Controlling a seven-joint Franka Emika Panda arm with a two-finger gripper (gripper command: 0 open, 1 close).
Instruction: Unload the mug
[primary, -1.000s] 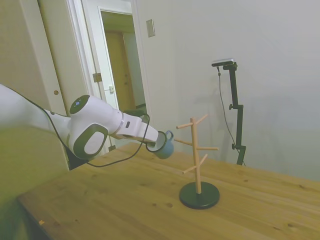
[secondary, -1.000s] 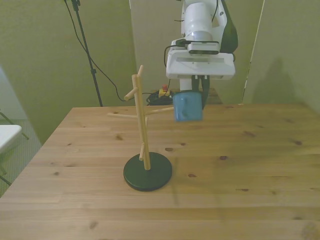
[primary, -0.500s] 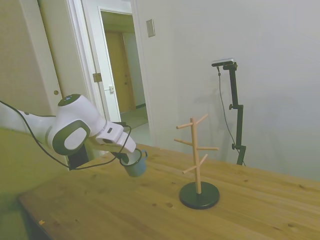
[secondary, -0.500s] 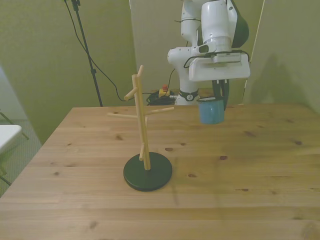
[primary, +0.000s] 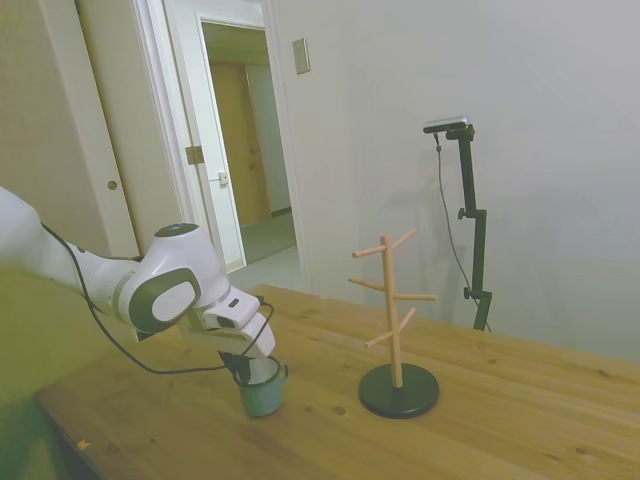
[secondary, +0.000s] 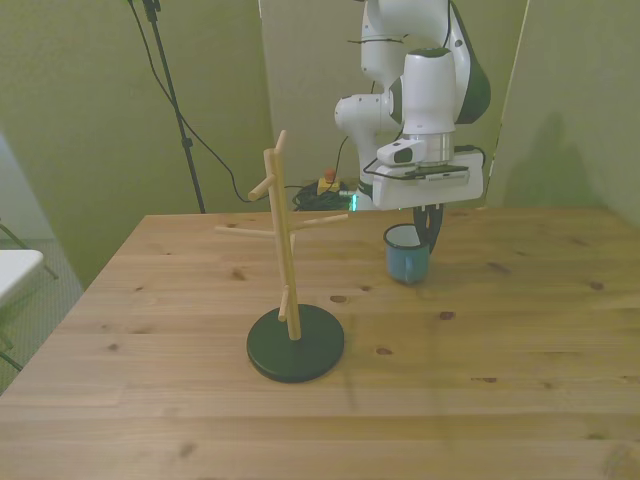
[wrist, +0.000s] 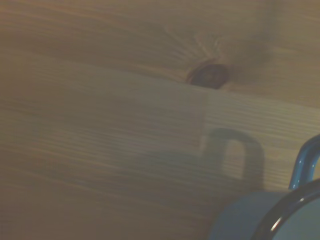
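The mug (secondary: 405, 257), light blue-teal with a white inside and a dark rim, stands upright at table level, to the front view's right of the wooden peg tree (secondary: 283, 247). I cannot tell whether its bottom touches the wood. My gripper (secondary: 428, 238) comes down from above and is shut on the mug's rim. In the side view the mug (primary: 263, 394) sits under the gripper (primary: 250, 375), well clear of the peg tree (primary: 392, 312), whose pegs are all bare. The wrist view shows part of the mug's rim (wrist: 280, 215) and handle (wrist: 305, 160) over the wood.
The peg tree's round black base (secondary: 296, 342) stands near the middle of the wooden table (secondary: 500, 400). A dark knot (wrist: 207, 75) marks the plank near the mug. An open doorway (primary: 245, 150) lies behind the arm in the side view.
The arm has carried the mug away from the peg tree, turned it from tilted to upright, and lowered it to table level. The tree has not moved.
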